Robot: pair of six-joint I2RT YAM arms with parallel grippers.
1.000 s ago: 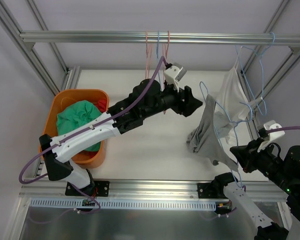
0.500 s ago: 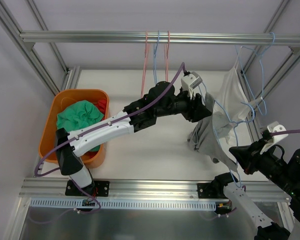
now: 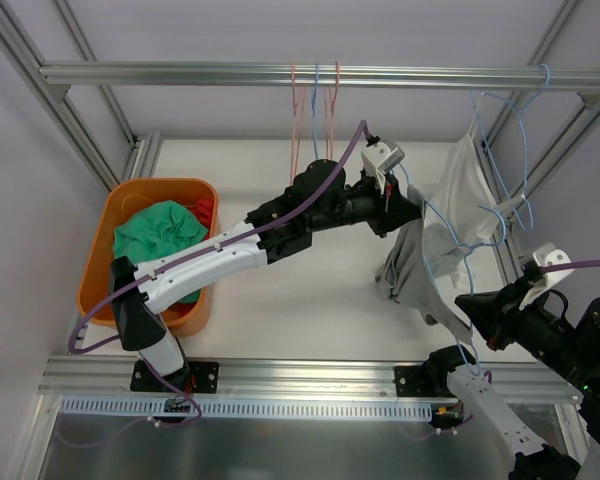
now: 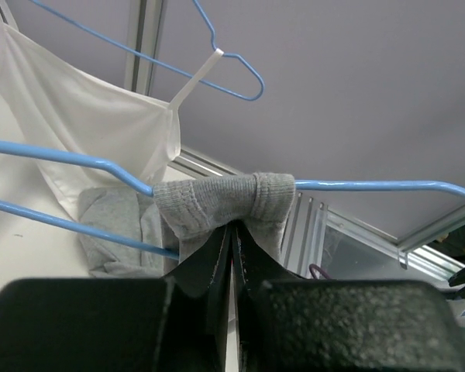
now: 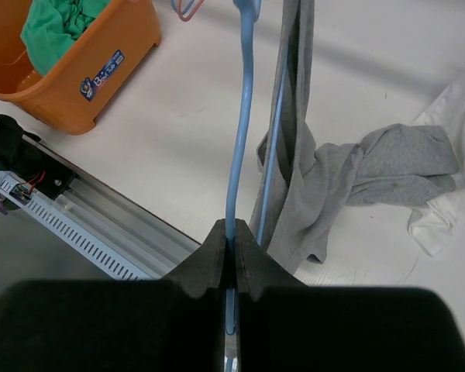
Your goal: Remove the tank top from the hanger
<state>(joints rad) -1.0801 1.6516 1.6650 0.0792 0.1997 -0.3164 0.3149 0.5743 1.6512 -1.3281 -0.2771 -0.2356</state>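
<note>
A grey tank top (image 3: 412,265) hangs from a blue wire hanger (image 3: 450,225) at the right of the table, and its lower part is bunched on the tabletop. My left gripper (image 3: 400,208) is shut on the grey strap (image 4: 225,200) where it folds over the hanger wire (image 4: 387,186). In the left wrist view the jaws (image 4: 234,232) are pressed together with knit fabric pinched at their tips. My right gripper (image 5: 232,236) is shut on the hanger's blue wire (image 5: 244,116) near the front edge, and the grey cloth (image 5: 325,170) drapes just beyond it.
An orange basket (image 3: 150,250) holding green cloth (image 3: 155,240) stands at the left. Empty pink and blue hangers (image 3: 315,110) dangle from the top rail (image 3: 180,74). A white camisole (image 3: 465,180) on another blue hanger hangs at the far right, close behind the grey top.
My left gripper moved slightly right at the tank top and shut on its strap. The right gripper kept its hold on the hanger and barely moved.
</note>
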